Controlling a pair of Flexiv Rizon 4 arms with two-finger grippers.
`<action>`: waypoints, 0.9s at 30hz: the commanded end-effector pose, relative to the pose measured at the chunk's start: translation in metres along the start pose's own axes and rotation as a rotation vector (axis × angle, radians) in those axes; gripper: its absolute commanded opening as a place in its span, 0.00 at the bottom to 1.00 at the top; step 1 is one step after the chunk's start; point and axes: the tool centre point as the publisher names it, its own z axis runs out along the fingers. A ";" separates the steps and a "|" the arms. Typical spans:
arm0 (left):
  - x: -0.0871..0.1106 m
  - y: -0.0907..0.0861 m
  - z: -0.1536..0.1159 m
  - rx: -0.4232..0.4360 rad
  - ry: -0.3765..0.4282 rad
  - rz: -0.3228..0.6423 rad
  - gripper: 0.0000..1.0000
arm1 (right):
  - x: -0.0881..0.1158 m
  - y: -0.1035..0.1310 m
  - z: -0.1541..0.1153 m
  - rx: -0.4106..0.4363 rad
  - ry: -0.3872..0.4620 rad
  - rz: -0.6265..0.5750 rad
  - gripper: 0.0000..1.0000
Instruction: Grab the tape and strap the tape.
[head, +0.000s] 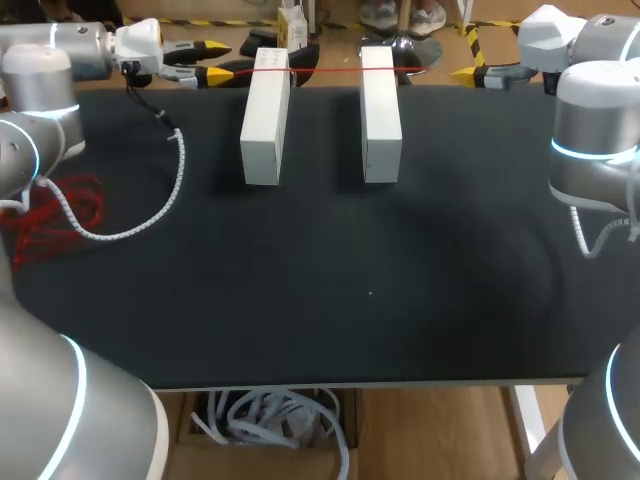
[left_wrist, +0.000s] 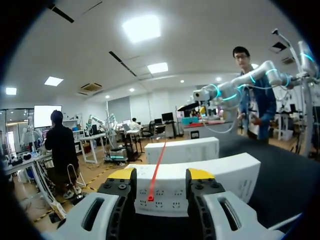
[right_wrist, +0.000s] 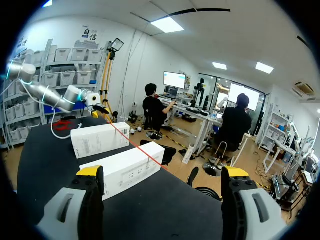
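A thin red tape runs taut across the far ends of two white boxes, the left box and the right box. My left gripper sits at the table's far left, level with the tape's end. In the left wrist view the tape ends between the fingers of my left gripper, which stand apart and do not touch it. My right gripper hovers at the far right, wide open. In its own view that gripper holds nothing, and the tape stretches ahead over the boxes.
A loose red bundle of tape lies at the left edge of the black table. A white coiled cable droops from my left arm onto the cloth.
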 end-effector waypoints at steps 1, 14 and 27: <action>-0.011 0.012 -0.001 0.116 0.470 0.003 0.38 | 0.000 0.000 0.000 0.002 0.001 0.000 1.00; -0.023 0.030 -0.004 0.108 0.503 0.011 0.19 | 0.000 0.000 0.000 0.002 0.001 0.000 1.00; -0.029 0.037 -0.005 0.086 0.539 0.023 0.29 | 0.000 0.000 0.000 0.002 0.001 0.000 1.00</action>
